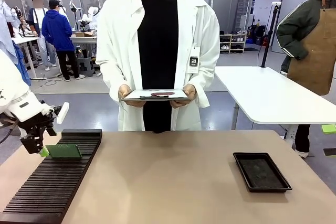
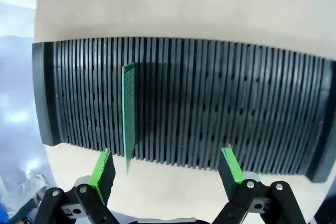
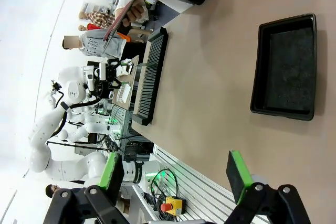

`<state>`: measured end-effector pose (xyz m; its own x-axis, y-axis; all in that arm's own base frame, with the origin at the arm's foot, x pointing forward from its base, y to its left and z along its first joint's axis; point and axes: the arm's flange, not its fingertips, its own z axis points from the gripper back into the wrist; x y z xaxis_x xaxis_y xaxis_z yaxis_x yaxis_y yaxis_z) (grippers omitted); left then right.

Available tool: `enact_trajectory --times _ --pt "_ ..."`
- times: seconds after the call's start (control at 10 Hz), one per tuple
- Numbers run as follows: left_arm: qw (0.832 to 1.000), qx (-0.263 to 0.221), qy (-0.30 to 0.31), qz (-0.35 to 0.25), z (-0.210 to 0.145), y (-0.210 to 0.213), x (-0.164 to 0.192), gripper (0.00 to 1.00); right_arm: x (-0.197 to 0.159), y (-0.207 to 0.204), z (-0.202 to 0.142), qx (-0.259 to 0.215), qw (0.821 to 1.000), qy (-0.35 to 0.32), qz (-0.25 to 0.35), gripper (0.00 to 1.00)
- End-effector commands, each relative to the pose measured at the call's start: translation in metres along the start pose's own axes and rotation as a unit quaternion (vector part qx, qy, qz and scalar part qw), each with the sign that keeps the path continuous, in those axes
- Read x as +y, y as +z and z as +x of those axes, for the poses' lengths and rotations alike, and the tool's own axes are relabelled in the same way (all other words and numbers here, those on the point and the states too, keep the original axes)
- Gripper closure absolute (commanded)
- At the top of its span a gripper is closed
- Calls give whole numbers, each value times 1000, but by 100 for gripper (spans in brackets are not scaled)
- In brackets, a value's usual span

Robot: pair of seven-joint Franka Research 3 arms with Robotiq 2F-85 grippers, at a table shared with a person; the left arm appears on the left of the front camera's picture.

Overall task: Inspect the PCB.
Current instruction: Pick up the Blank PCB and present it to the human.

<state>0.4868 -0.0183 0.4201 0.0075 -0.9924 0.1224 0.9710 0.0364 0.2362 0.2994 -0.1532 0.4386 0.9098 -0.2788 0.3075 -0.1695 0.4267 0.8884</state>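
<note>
The left gripper (image 1: 41, 149) is seen released, its jaws spread wide, at the left edge of the slotted black rack (image 1: 58, 182) on the near left of the table (image 1: 173, 182). The right gripper (image 3: 176, 174) is likewise open above bare tabletop. A shallow black tray (image 1: 239, 157) lies at the near right. A flat slab (image 1: 156, 95) is held in both hands by the person at the far side. The PCB (image 1: 63, 151) is stood on edge in a rack slot, just beside the left gripper's green pad.
</note>
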Motion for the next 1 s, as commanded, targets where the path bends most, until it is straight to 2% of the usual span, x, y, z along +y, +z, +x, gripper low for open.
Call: enact_trajectory --times 0.0,0.4,0.6,0.9 --pt "1000 8 -24 4 -9 -10 23 0 0 1 0 0 1000 3 5 0" --pt "999 39 -18 -2 -17 -40 41 0 0 1 0 0 1000 3 5 0" --pt "997 71 -13 5 -19 -53 49 0 0 1 0 0 1000 3 5 0" --pt "997 68 -2 -20 -23 -73 56 0 0 1 0 0 1000 3 5 0"
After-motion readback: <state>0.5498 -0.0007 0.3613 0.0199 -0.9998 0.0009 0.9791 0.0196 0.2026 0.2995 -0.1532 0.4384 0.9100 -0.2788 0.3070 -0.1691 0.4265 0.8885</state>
